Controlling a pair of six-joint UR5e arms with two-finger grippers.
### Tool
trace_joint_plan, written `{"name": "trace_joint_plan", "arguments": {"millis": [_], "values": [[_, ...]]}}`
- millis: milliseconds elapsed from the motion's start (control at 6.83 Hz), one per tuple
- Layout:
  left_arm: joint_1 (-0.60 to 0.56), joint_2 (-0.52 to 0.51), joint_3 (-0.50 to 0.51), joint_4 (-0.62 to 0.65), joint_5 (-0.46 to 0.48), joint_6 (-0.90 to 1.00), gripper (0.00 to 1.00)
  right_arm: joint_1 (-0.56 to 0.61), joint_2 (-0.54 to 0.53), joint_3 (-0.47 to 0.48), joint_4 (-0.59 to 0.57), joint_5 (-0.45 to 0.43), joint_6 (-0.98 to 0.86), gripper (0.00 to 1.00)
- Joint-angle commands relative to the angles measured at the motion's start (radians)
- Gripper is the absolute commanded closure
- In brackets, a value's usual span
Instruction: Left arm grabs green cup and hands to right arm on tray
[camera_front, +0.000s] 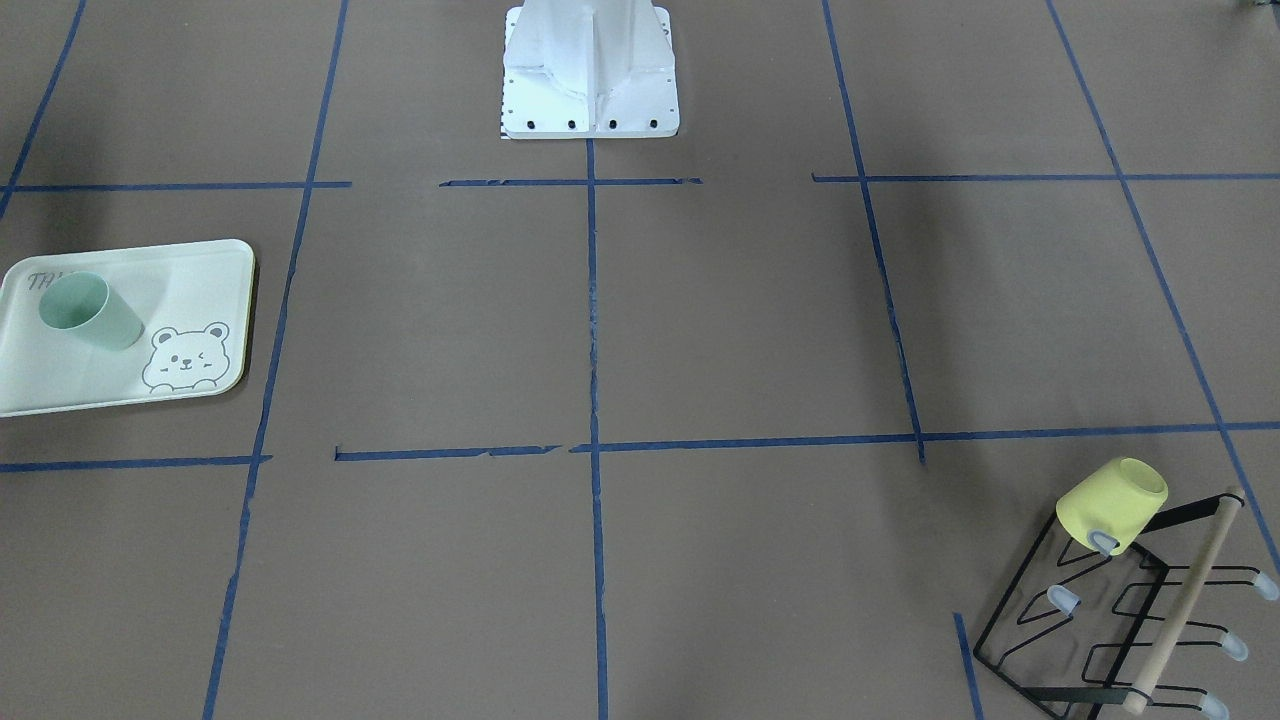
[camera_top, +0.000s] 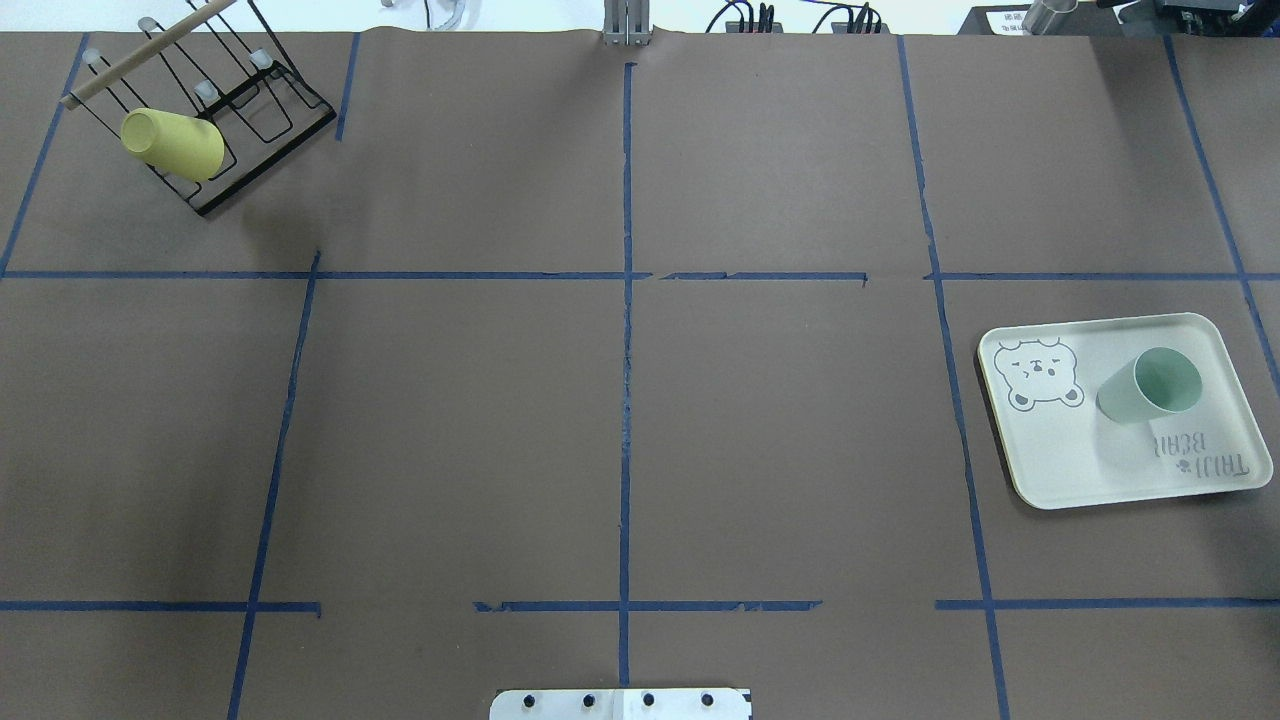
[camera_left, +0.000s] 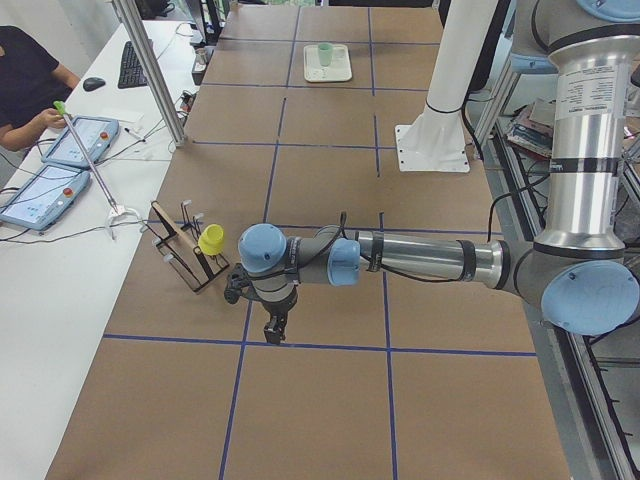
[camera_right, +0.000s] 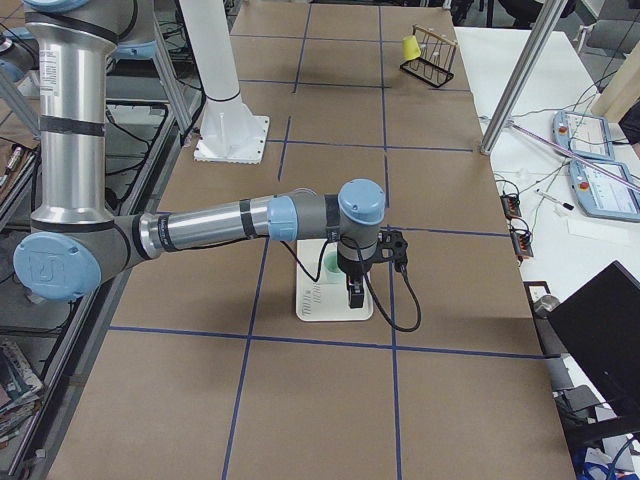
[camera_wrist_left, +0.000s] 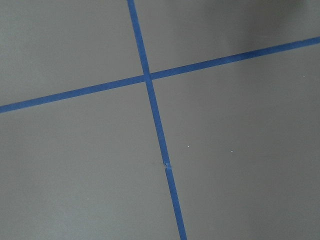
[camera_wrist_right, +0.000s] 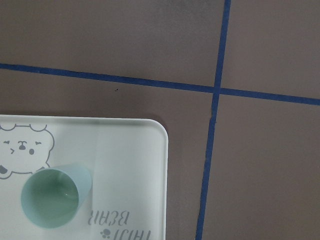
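Note:
The green cup (camera_top: 1150, 385) stands upright, mouth up, on the tray (camera_top: 1090, 470) at the table's right side. It also shows in the front view (camera_front: 90, 310) and the right wrist view (camera_wrist_right: 52, 196), with no fingers in that view. My right gripper (camera_right: 353, 297) hangs above the tray (camera_right: 335, 310), beside the cup (camera_right: 330, 265) and apart from it; I cannot tell whether it is open or shut. My left gripper (camera_left: 272, 330) points down over bare table near the rack; I cannot tell its state. The left wrist view shows only tape lines.
A yellow cup (camera_top: 172, 143) hangs on a black wire rack (camera_top: 265, 110) with a wooden bar at the far left corner. The white robot base (camera_front: 590, 70) stands at the table's middle edge. Blue tape lines grid the brown table. An operator sits beside the table (camera_left: 25, 85).

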Motion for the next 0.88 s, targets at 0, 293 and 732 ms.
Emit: {"name": "trace_joint_plan", "arguments": {"millis": [0, 293, 732], "values": [[-0.003, -0.004, -0.016, -0.004, 0.003, -0.008, 0.0, -0.001, 0.0, -0.016, 0.0, 0.001, 0.009, 0.0], [-0.002, 0.027, -0.021, -0.009, 0.0, -0.006, 0.0, -0.001, -0.002, -0.036, 0.008, 0.001, -0.003, 0.0], [-0.003, 0.028, -0.045, -0.042, -0.002, -0.005, 0.0, -0.004, 0.012, -0.042, 0.013, 0.004, 0.006, 0.0]]}}
